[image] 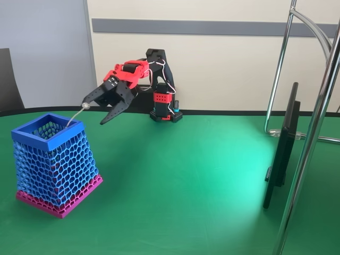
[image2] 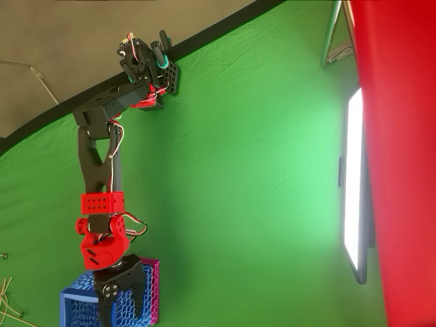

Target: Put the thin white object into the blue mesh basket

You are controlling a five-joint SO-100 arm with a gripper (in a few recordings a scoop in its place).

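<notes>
The blue mesh basket (image: 48,134) stands on the green table at the left, with a solid blue rim and a magenta base. My gripper (image: 94,112) hovers just above and behind its far right corner, jaws spread wide, so it is open. The thin white object (image: 76,115) slants from a small knob beside the tip of my left finger down over the rim into the basket. Its lower end is hidden inside. In the overhead view my gripper (image2: 122,315) hangs over the basket (image2: 71,300) at the bottom left.
The arm's base (image: 164,110) sits at the table's far edge. A dark monitor (image: 281,151) and a chrome tube stand (image: 319,111) occupy the right side. Several thin strands (image2: 7,294) lie off the mat at the overhead view's bottom left.
</notes>
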